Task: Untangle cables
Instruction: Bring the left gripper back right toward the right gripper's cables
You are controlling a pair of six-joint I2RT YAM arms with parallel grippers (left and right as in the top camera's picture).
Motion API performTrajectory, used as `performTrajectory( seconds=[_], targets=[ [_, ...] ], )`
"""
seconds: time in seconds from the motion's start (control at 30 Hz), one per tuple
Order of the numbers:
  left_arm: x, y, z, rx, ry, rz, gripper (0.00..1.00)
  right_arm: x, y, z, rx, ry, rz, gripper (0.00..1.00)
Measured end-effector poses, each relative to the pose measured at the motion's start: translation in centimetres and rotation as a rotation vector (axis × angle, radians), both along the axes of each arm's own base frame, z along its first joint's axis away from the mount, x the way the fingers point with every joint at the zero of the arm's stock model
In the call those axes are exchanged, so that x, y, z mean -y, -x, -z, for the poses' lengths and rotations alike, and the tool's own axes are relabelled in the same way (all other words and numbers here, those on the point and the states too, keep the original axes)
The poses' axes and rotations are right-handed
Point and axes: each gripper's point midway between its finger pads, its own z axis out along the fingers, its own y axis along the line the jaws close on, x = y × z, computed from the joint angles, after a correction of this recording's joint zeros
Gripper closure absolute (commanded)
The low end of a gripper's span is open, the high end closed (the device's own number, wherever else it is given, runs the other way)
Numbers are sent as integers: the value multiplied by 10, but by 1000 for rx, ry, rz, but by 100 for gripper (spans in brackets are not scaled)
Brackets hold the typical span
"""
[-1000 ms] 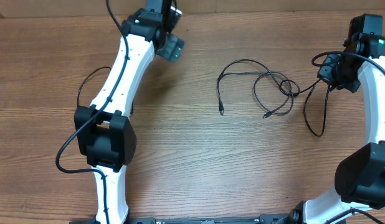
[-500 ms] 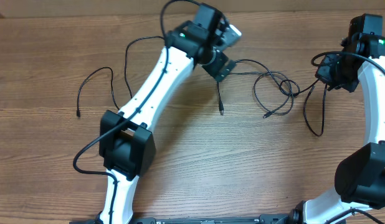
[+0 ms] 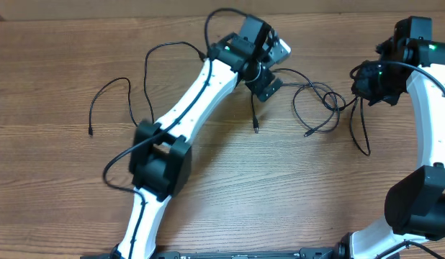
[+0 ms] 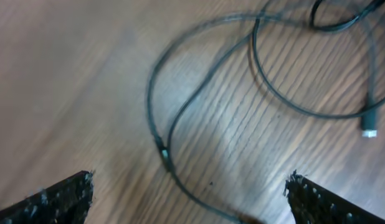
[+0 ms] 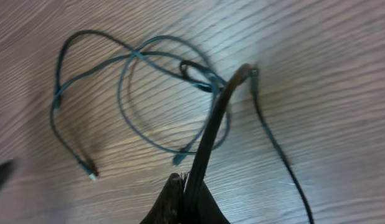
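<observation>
Tangle [image 3: 332, 101] is seen at 2 o'clock on the table [image 3: 280, 194], with its loops crossed over one another and one cable already separate. One strand [image 5: 211, 124] is pinched in the right gripper [image 5: 185, 196], fingers closed tight on it, at 3 o'clock of the tangle. The strand appears raised off the wood, which is judged to be an anchor so the knot can be tensioned from one side. Left gripper [image 4: 189, 186] is positioned over the tangle's 10 o'clock edge, fingers spread wide and nothing held. A loop is framed between them, so a second grab point is probably being lined up. A separate cable [image 3: 91, 128] is laid well apart at 9 o'clock, likely one already freed. Risk: the knot could be tightened if a crossed loop is pulled.
</observation>
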Motion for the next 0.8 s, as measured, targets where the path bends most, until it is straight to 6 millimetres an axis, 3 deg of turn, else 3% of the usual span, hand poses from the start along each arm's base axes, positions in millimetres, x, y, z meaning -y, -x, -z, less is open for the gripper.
performTrajectory(
  seconds=[0.1,0.17,0.5,0.8],
  targets=[
    [7,-2,30,-30,1,30,0,-6,-1,-1,4,-15,-20,96],
    [13,-2,38,-35,22,59,0,-9,-1,-1,8,-26,-35,96],
    [41,-3,23,32,125,185,0,-32,-3,-8,47,-145,-130,96],
    [61,10,27,45,133,249,0,-61,-5,-22,109,-305,-231,96]
  ],
)
